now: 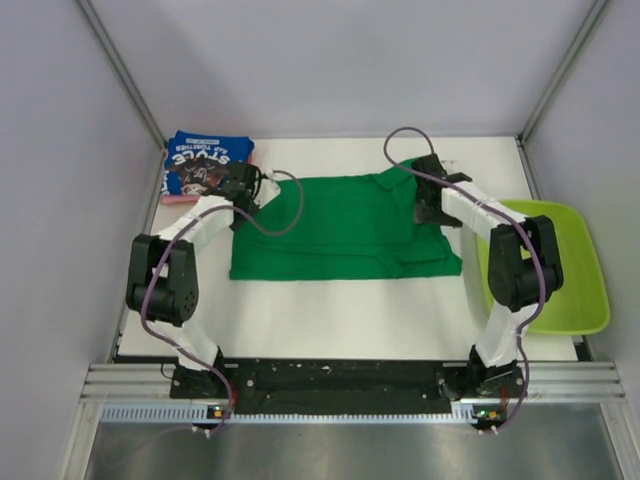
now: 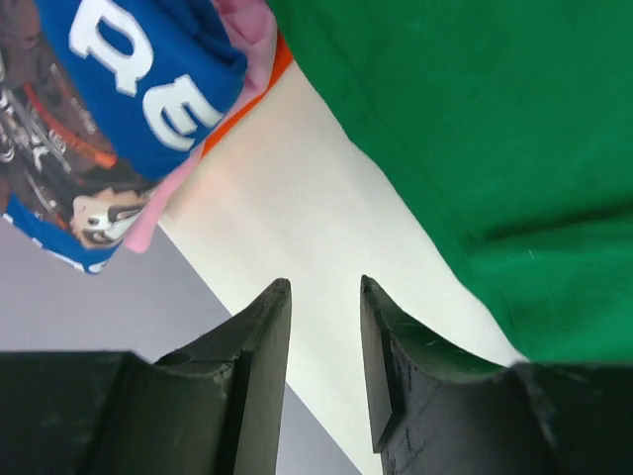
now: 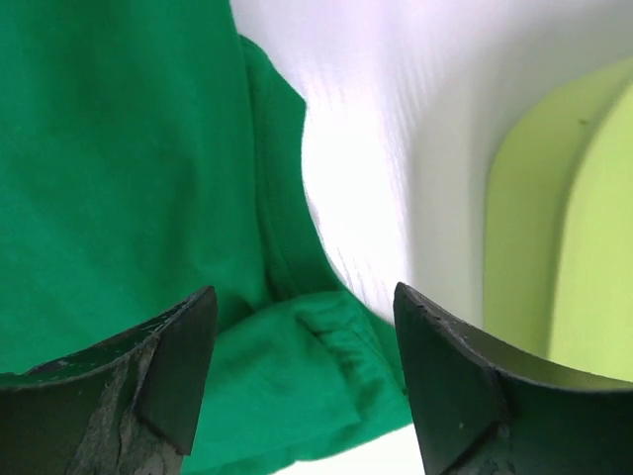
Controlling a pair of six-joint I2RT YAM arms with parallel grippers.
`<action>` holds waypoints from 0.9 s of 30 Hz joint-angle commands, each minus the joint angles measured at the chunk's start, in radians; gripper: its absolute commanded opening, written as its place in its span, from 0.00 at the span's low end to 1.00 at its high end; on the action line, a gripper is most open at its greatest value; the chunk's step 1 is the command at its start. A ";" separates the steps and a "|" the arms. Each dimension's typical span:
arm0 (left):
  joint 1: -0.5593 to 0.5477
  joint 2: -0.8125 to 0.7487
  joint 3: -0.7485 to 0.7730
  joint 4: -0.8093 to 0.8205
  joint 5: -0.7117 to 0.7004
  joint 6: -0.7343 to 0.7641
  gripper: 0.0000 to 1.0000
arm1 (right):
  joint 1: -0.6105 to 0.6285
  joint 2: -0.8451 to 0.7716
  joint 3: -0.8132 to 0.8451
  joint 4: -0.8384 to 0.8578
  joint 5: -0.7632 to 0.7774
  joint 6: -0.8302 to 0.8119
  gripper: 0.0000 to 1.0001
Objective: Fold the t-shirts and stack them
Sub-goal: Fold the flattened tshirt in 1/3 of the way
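White panel walls close in a white tabletop (image 1: 330, 310), with both arms bolted at its near edge. At the far left corner lies a folded blue t-shirt (image 1: 205, 160) with white lettering and a dark picture. It rests on an orange-pink t-shirt (image 1: 178, 198), of which only a strip shows along the near side; the left wrist view shows that pink and orange edge (image 2: 247, 40) peeping out from under the blue cloth (image 2: 148, 89).

Just right of this stack, the left arm (image 1: 165, 275) reaches to the far left corner of the green t-shirt (image 1: 340, 230). The left jaws stand a narrow gap apart over bare tabletop and hold nothing, with green cloth (image 2: 475, 129) just beside one finger (image 2: 391, 356).

The green t-shirt is spread flat across the middle of the tabletop, well apart from the near edge.

The right arm (image 1: 515, 260) reaches over the shirt's right side. The right jaws are wide apart and empty above the cloth edge, where a hemmed flap (image 3: 326, 366) lies folded on the shirt. Beyond that edge comes bare tabletop, then a lime-green tub (image 1: 570, 270) at the right side.
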 commanded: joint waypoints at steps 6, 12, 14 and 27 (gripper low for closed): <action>-0.013 -0.355 -0.262 -0.110 0.345 0.169 0.55 | 0.009 -0.361 -0.291 -0.080 -0.019 0.140 0.75; -0.018 -0.378 -0.463 -0.006 0.324 0.271 0.69 | 0.024 -0.361 -0.422 -0.087 0.053 0.240 0.75; -0.018 -0.349 -0.474 0.037 0.306 0.263 0.69 | 0.024 -0.325 -0.416 -0.067 0.044 0.240 0.75; -0.015 -0.235 -0.522 0.166 0.186 0.142 0.00 | 0.000 -0.212 -0.477 0.062 -0.037 0.268 0.00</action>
